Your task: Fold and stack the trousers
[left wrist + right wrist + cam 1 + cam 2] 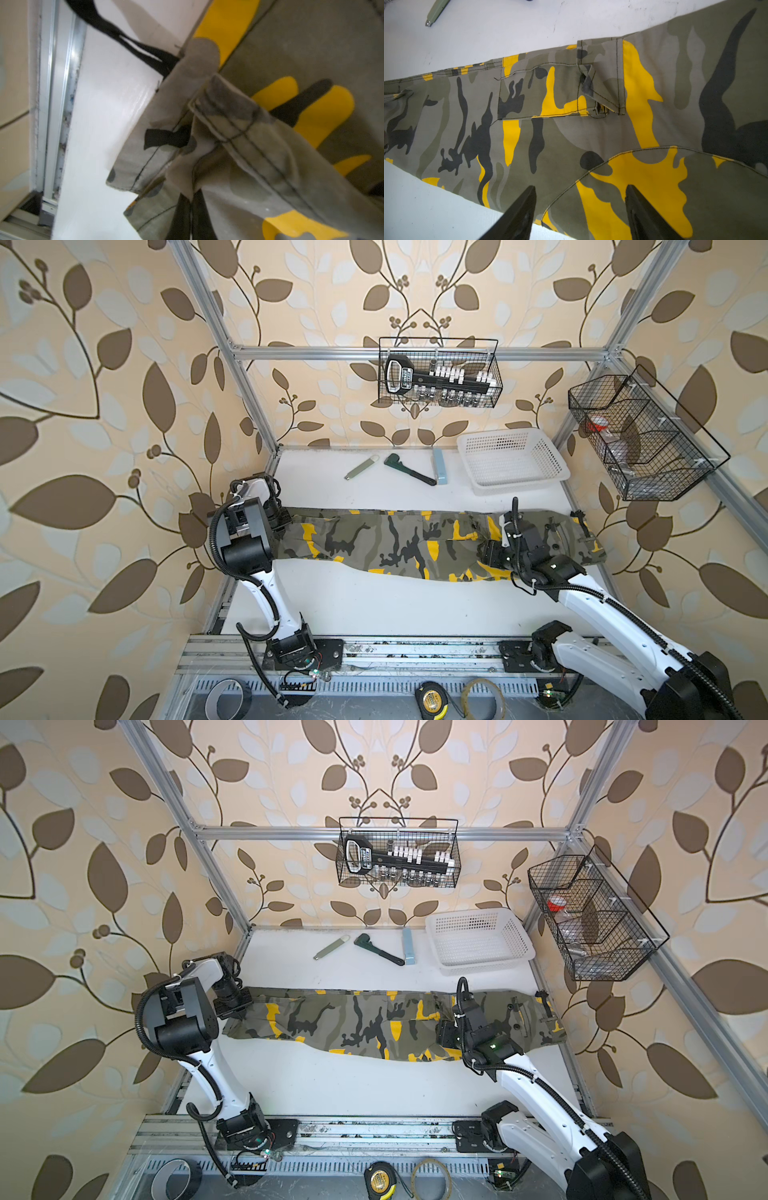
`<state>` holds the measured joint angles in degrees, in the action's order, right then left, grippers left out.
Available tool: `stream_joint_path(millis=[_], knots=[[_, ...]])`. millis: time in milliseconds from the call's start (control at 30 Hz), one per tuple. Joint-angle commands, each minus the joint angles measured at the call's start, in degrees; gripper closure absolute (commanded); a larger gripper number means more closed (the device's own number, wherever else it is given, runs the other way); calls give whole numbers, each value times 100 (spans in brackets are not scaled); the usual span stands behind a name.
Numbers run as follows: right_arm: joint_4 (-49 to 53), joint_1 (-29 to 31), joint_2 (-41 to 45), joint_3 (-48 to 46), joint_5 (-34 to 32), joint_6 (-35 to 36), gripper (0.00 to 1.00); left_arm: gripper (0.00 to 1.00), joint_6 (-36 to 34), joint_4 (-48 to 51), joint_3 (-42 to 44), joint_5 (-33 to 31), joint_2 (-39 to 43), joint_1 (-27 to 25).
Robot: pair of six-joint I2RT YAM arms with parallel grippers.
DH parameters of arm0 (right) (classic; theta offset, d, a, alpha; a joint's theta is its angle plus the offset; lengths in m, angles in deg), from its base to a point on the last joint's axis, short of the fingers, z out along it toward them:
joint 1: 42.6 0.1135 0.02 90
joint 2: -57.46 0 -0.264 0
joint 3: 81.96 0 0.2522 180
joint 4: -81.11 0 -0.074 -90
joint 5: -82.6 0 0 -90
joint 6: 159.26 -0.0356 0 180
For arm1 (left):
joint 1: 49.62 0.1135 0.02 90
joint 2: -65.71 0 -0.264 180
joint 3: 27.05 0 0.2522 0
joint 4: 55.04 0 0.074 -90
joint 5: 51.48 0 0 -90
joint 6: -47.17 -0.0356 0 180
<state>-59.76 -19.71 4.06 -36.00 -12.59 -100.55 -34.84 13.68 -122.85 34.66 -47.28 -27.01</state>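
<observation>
Soft, limp trousers: your left gripper pinches the leg hem, right gripper hangs spread; grab the waist.

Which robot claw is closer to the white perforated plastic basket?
Right. The right gripper sits open over the camouflage cloth trousers, just in front of the basket; the left gripper pinches the trousers' hem at the table's left edge.
</observation>
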Motion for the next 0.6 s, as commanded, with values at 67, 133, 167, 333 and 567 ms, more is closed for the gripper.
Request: stream_joint_path(millis=[67, 133, 167, 333, 567], knots=[[-207, 39, 11, -223, 156, -45, 31, 100, 44, 599, -443, -402, 229, 77], [-225, 38, -69, -229, 160, -23, 31, 100, 20, 743, -662, -539, 227, 68], [-232, 31, -96, -227, 159, -10, 31, 100, 17, 828, -800, -626, 227, 64], [-286, 34, -172, -290, 224, 67, 31, 99, -89, 1049, -1359, -1179, 63, -52], [-295, 8, -348, -265, 238, 191, 31, 82, -81, 865, -1456, -1554, -524, -178]])
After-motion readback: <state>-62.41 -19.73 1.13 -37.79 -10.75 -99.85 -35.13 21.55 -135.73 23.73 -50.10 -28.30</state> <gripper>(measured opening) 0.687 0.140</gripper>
